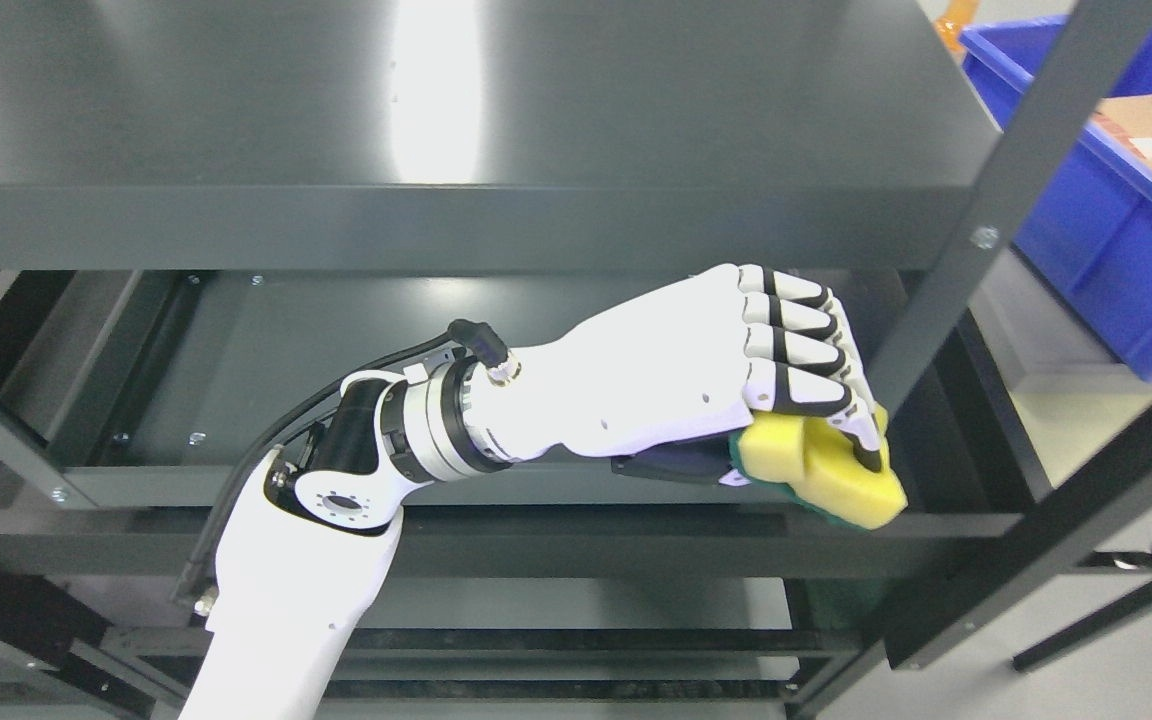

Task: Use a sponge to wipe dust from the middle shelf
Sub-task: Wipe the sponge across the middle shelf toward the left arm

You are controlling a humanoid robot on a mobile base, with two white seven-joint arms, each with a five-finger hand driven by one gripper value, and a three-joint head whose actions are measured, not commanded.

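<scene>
Gripping the sponge [831,470] tight in our left hand [736,370], we're at the middle shelf's [286,340] right end; next, sweep leftward.

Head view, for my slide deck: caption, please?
White left hand holds yellow-green sponge in front of dark metal middle shelf.

The left hand [736,380], arm reaching rightward, has its fingers [816,395] curled in a grip.
</scene>
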